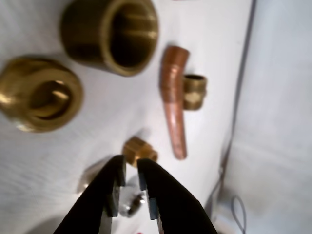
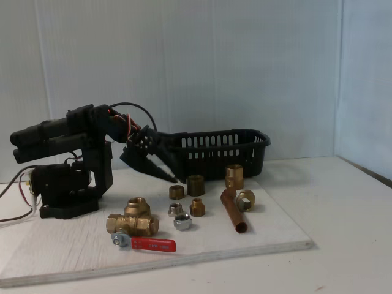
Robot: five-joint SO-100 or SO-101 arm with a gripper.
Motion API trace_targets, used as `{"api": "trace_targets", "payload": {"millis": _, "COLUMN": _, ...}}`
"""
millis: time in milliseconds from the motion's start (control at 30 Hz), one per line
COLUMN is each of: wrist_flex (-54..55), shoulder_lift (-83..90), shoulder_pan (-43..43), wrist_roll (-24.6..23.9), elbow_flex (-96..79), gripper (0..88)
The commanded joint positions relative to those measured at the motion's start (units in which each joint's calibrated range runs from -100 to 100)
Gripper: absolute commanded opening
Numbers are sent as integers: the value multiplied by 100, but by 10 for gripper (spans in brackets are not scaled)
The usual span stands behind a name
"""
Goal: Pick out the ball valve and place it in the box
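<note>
A: Item one, the ball valve (image 2: 131,224)?
B: Front of the white board (image 2: 73,248) in the fixed view, lying on its side, red lever handle (image 2: 153,245) flat toward the camera. Untouched, well apart from the arm's tip.

A: Item two, the box (image 2: 214,150)?
B: Black slotted basket, upright at the back of the board, open top. It looks placed within easy reach for a drop from above.

A: Item three, the gripper (image 1: 130,168)?
B: Black fingers fully shut, holding nothing. In the fixed view the gripper (image 2: 171,179) hangs low, pointing down at the small fittings, not at the valve.

A: Sundries?
B: Wrist view: two large brass couplings (image 1: 111,34), (image 1: 41,93), a copper pipe piece (image 1: 174,100) with a small brass fitting (image 1: 194,91) touching it, a small brass nut (image 1: 139,150) just beyond the fingertips.

A: Status?
B: By my reading, pick not yet begun; the jaws must widen and swing toward the valve.
</note>
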State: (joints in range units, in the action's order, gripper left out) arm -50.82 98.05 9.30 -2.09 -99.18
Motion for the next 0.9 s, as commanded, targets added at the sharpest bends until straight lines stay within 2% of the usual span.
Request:
{"api": "trace_targets", "payload": {"millis": 0, "wrist_flex": 850, "shoulder_lift": 76, "shoulder_pan": 465, "wrist_roll": 7, "elbow_flex": 0, "gripper": 9}}
{"api": "trace_targets", "payload": {"millis": 167, "wrist_flex": 2090, "shoulder_lift": 68, "shoulder_pan": 1063, "wrist_roll": -3, "elbow_flex": 126, "gripper": 9}}
{"api": "trace_targets", "payload": {"millis": 267, "wrist_flex": 2098, "shoulder_lift": 51, "shoulder_pan": 1247, "wrist_roll": -3, "elbow_flex": 559, "gripper": 9}}
{"api": "trace_targets", "payload": {"millis": 367, "wrist_flex": 1694, "shoulder_lift": 34, "shoulder_pan": 1306, "wrist_roll": -3, "elbow_flex": 1263, "gripper": 9}}
{"api": "trace_targets", "payload": {"millis": 600, "wrist_flex": -450, "shoulder_lift": 8, "shoulder_pan": 1240, "wrist_roll": -13, "elbow_flex": 3673, "gripper": 9}}
{"api": "trace_targets", "payload": {"millis": 733, "wrist_flex": -510, "shoulder_lift": -144, "shoulder_pan": 1232, "wrist_roll": -153, "elbow_flex": 4350, "gripper": 9}}
{"api": "trace_targets", "payload": {"millis": 867, "wrist_flex": -545, "shoulder_lift": -1111, "shoulder_pan": 1269, "wrist_roll": -169, "elbow_flex": 5243, "gripper": 9}}
